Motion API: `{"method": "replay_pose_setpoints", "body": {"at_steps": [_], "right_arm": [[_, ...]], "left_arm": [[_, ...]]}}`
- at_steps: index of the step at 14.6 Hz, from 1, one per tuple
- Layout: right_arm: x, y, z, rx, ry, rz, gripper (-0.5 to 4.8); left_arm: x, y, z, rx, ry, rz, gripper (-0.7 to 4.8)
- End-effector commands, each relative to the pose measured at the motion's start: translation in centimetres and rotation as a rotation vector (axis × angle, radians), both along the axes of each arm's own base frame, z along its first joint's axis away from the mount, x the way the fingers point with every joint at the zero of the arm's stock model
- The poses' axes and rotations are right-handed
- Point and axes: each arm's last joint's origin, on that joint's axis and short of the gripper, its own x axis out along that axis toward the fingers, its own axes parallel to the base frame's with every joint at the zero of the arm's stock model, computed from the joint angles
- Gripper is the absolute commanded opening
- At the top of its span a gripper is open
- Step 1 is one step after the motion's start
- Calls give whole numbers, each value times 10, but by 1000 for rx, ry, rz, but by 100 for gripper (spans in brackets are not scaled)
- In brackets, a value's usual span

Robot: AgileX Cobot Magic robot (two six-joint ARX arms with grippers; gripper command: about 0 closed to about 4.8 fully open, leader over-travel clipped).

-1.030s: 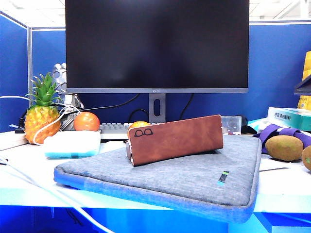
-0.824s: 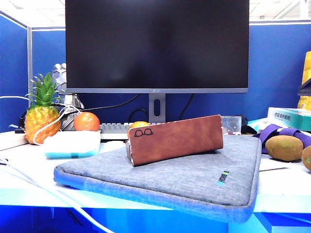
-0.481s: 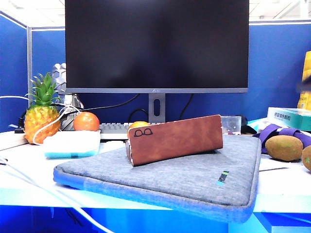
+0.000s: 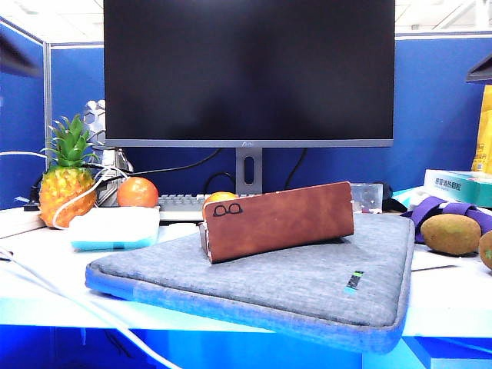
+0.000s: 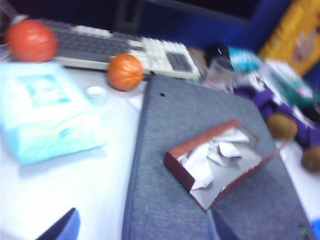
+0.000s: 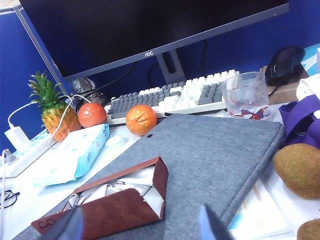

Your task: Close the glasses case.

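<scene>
surface (image 4: 46, 304): white office desk, monitor (image 4: 247, 73) behind.
glasses case (image 4: 278, 220): on grey laptop sleeve (image 4: 307, 280), flap up, cloth inside, so not yet shut.
left pincer (image 5: 140, 231): up to the left of case, part open, empty.
right pincer (image 6: 140, 225): part open and closing, empty, approx. over case.

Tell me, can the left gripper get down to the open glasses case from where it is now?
Probably yes. The left gripper is part open, up to the left of the glasses case, which lies on the grey sleeve with only white cloth inside; nothing stands between them.
</scene>
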Motion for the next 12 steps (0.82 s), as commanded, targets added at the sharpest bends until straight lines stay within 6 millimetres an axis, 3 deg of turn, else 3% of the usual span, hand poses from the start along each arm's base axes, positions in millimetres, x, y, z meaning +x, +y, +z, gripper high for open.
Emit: {"method": "replay_pose_setpoints", "body": {"at_steps": [1,3,6,8,12], "right_arm": [[-1,0,12,13,-112,1,-8],[-2,-1,24,-8,-116,-9,-8],[12,6,41,-77,34,29,-8],[36,19,55,-140,138,116,-8],[110,58,66,-296,413,384,-8]], "left_arm": [[26,-10,20,118,-37,-45,337],[49,-19,29,124,19,-92,337],[74,-30,33,146,69,-144,336],[81,-33,27,170,95,-170,336],[84,-36,21,172,123,-229,336]]}}
